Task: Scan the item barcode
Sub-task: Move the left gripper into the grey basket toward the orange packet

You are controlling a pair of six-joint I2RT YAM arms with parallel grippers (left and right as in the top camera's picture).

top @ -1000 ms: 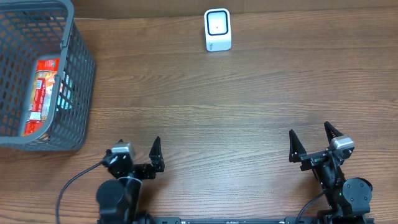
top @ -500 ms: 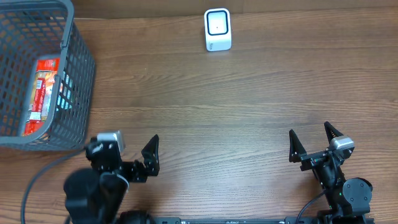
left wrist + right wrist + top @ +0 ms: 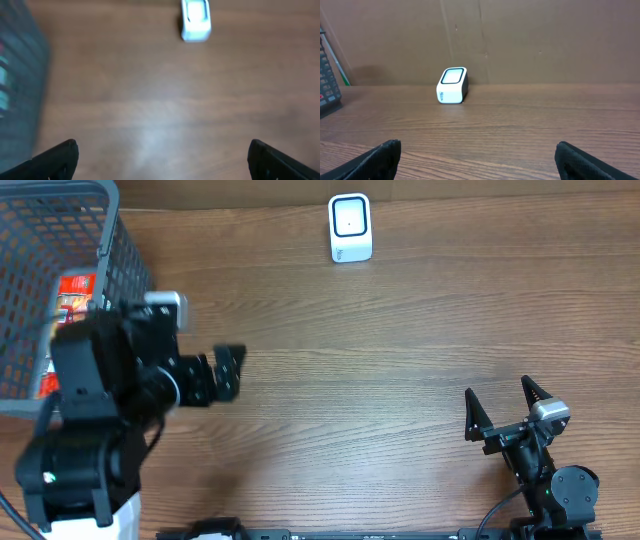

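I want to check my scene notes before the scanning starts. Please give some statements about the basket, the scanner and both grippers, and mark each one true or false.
1. The scanner stands on the table, far apart from the basket. True.
2. The left gripper holds a red packet. False: it is open and empty, over the table near the basket.
3. A red packet lies inside the basket. True.
4. The right gripper is shut. False: its jaws stand wide open, with nothing between them.
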